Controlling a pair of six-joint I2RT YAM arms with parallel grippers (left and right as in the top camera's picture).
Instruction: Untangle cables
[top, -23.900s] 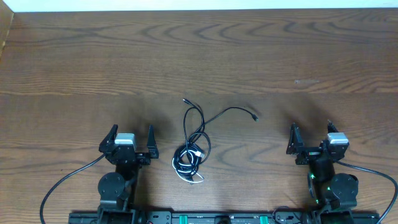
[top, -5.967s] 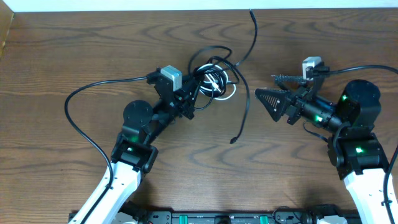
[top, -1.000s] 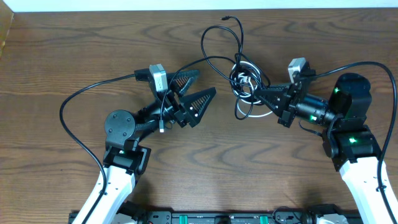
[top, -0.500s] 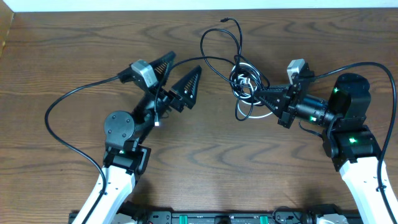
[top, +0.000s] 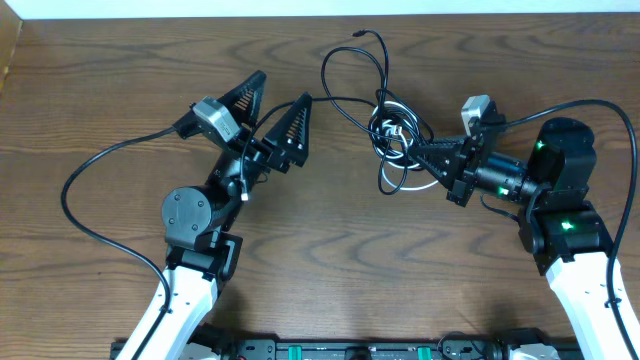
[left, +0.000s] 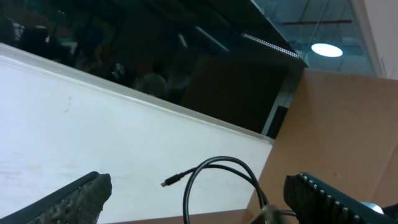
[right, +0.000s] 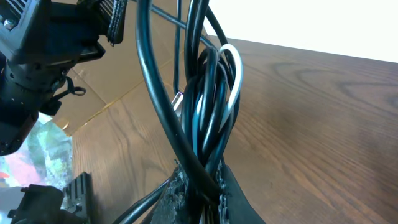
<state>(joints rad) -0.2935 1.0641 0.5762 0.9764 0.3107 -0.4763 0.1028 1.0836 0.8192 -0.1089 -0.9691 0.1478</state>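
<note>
Well, from overhead my left gripper (top: 283, 87) stood wide open and empty above the table (top: 120, 60). Its two fingers were spread apart and pointed toward the far edge, just left of the cables (top: 396, 132). Those lay in a knotted bundle right of centre, with one black loop reaching toward the far edge and ending in a small plug (top: 365, 33). My right gripper (top: 418, 155) was pinched shut on the bundle's right side.

Through my left wrist camera the fingers (left: 71, 199) sat far apart at the bottom corners with nothing held between them. A black cable loop (left: 219, 163) arched beyond.

Through my right wrist camera the jaws were clamped on several black strands (right: 198, 124) rising from my fingertips. The white cable (right: 234, 68) was looped among them above the wooden table.
</note>
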